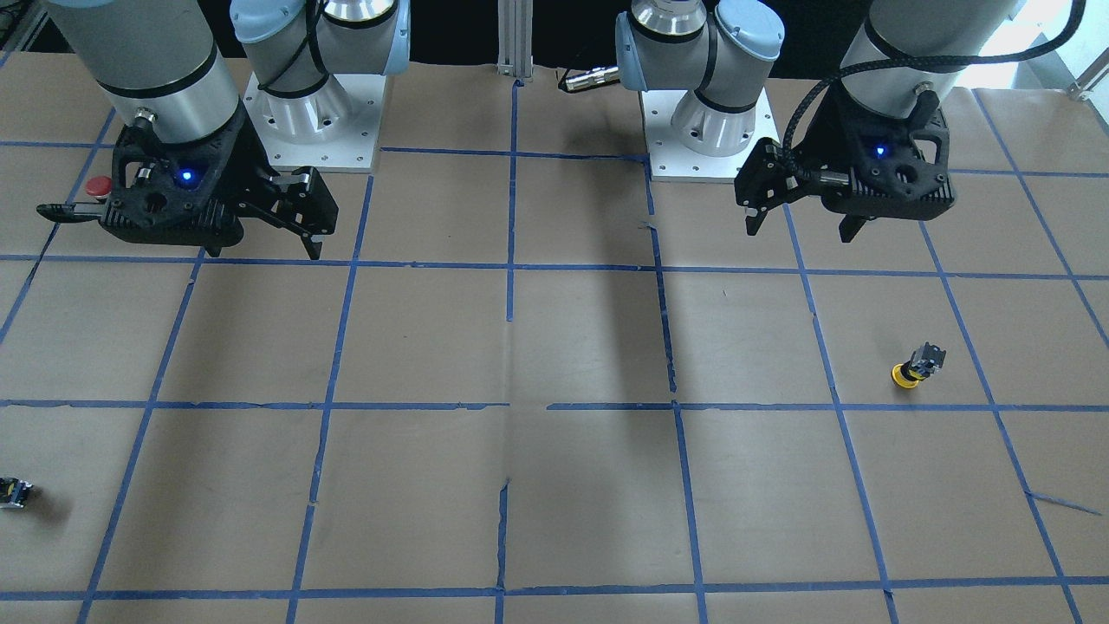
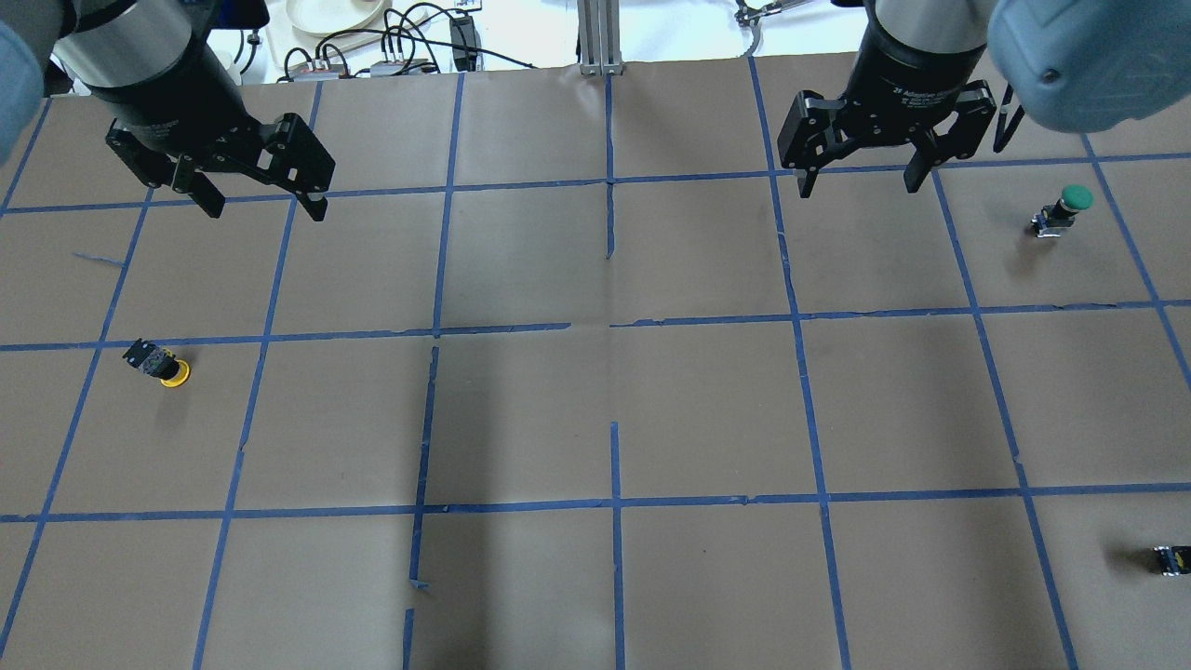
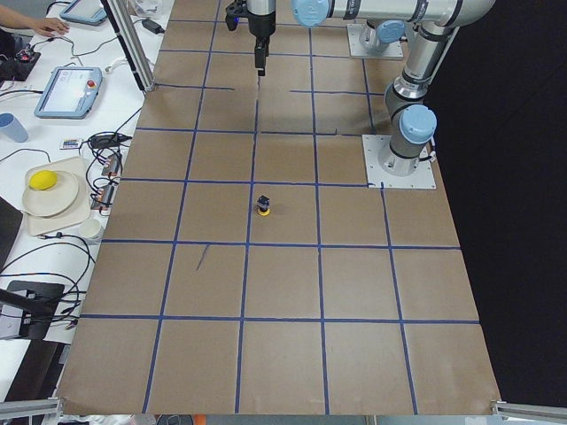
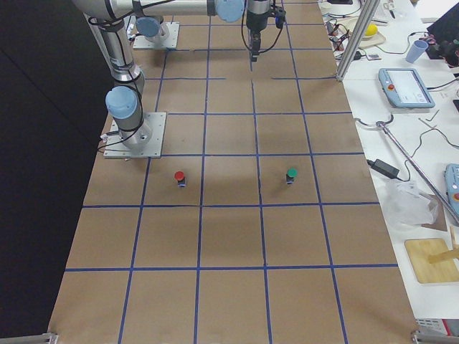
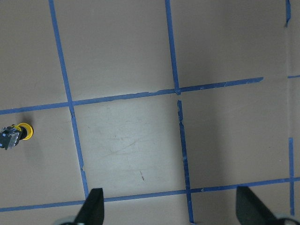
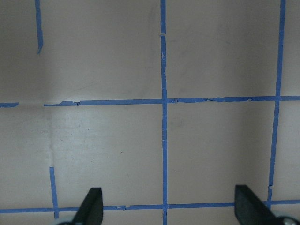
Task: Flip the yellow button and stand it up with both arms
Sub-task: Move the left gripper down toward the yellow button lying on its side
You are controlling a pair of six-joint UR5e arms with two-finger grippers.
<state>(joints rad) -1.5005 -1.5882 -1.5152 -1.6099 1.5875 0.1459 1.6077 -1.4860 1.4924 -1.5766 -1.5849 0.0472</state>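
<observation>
The yellow button [image 2: 166,365] stands upside down on the brown paper at the table's left side, yellow cap on the paper and dark base up. It also shows in the front-facing view [image 1: 917,364], the exterior left view [image 3: 263,205] and at the left edge of the left wrist view [image 5: 16,134]. My left gripper [image 2: 265,209] is open and empty, hovering high, to the right of the button. My right gripper [image 2: 859,189] is open and empty, high over the far right half. Both wrist views show spread fingertips [image 5: 93,206] [image 6: 91,206] over bare paper.
A green-capped button [image 2: 1065,209] stands at the far right. A red-capped button [image 1: 98,185] stands near my right arm's base. A small dark block with a yellow spot [image 2: 1170,558] lies at the near right edge. Blue tape lines grid the paper.
</observation>
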